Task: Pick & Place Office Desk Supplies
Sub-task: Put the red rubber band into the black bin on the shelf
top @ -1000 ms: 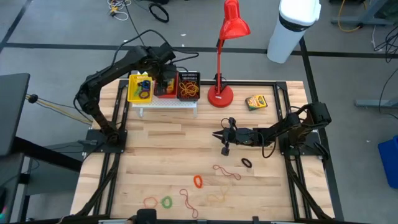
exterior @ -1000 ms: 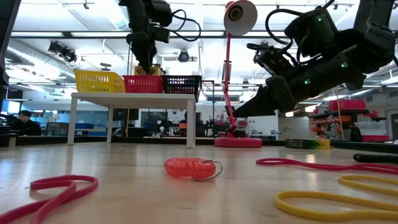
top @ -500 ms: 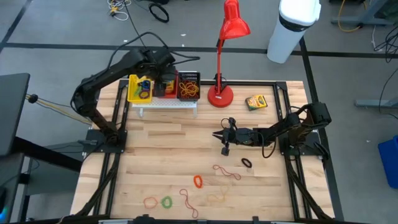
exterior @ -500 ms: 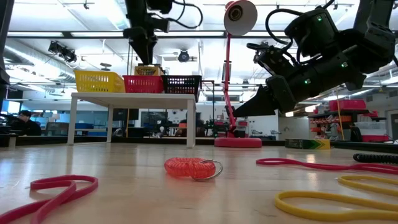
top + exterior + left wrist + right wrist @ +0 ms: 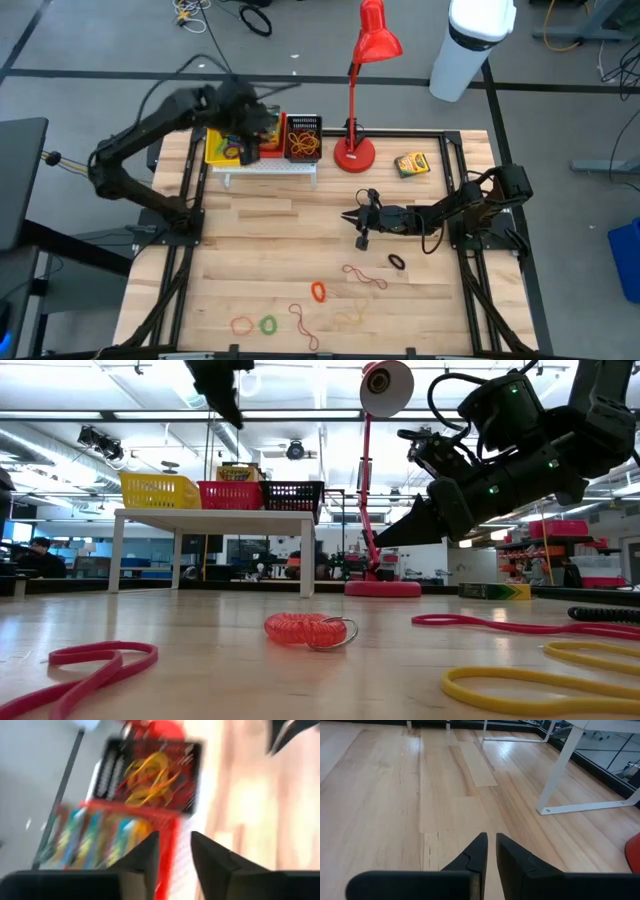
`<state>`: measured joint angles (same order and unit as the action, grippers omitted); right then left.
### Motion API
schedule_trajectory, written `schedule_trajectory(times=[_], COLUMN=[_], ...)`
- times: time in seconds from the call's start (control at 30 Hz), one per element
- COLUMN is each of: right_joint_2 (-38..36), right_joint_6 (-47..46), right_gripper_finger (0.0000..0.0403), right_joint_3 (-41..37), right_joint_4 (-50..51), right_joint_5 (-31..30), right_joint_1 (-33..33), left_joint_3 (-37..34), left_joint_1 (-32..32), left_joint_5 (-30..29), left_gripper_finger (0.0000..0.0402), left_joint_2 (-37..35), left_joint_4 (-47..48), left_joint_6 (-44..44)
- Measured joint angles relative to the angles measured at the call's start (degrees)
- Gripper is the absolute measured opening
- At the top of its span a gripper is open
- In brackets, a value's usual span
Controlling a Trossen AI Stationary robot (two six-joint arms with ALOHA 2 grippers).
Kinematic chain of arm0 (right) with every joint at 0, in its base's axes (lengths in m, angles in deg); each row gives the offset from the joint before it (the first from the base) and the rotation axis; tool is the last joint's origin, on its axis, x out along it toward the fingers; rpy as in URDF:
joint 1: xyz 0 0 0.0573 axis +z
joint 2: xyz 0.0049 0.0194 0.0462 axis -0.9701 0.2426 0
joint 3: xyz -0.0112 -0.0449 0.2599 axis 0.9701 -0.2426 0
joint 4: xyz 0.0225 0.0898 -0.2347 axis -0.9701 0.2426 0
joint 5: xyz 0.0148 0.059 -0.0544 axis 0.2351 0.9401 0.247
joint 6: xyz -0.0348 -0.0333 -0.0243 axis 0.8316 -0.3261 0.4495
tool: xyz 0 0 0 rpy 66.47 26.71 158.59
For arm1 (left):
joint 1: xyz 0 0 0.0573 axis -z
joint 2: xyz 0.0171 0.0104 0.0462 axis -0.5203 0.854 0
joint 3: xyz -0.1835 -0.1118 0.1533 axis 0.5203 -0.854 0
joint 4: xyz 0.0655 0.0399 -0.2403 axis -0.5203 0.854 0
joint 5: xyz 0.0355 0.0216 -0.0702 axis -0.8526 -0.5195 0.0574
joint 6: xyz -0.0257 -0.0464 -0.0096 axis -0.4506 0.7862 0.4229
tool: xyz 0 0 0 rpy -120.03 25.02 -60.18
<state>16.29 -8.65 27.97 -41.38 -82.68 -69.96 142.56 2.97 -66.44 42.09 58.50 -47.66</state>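
Observation:
My left gripper (image 5: 252,130) hovers high above the red basket (image 5: 268,140), open, with nothing between its fingers (image 5: 175,851). Crayon boxes (image 5: 95,840) lie in that basket, and rubber bands (image 5: 150,782) fill the black basket (image 5: 304,138) beside it. One more crayon box (image 5: 411,164) lies flat on the table at the far right. Loose rubber bands lie on the near part of the table: orange-red (image 5: 318,291), red (image 5: 364,277), black (image 5: 397,261), green (image 5: 268,324). Over mid-table my right gripper (image 5: 352,218) hangs slightly open and empty (image 5: 491,847).
A yellow basket (image 5: 225,143) stands left of the red one on the white rack (image 5: 268,168) at the far left. The tall red lamp (image 5: 353,155) stands right of the rack. Bare wood lies between the rack and the loose bands.
My left gripper has risen from just above the red basket, going up toward the top of the low view. A crayon box stays in the red basket.

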Motion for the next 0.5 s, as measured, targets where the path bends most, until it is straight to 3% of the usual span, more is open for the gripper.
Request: schedule_trajectory(times=[0.13,0.3,0.5], right_joint_2=[0.0,0.0,0.0], right_joint_6=[-0.1,-0.6,-0.9], right_gripper_finger=[0.0048,0.0036,0.0008], right_joint_3=[0.0,0.0,0.0], right_joint_4=[0.0,0.1,0.2], right_joint_5=[0.0,0.9,1.1], right_joint_1=[0.0,0.0,0.0], left_joint_3=[-14.2,-36.2,-59.6], left_joint_1=[3.9,7.9,14.7], left_joint_5=[1.8,9.2,11.8], left_gripper_finger=[0.0066,0.0014,0.0011], left_joint_2=[-6.1,-15.0,-16.9], left_joint_4=[-16.9,-45.9,-85.4], left_joint_6=[3.1,7.4,13.1])
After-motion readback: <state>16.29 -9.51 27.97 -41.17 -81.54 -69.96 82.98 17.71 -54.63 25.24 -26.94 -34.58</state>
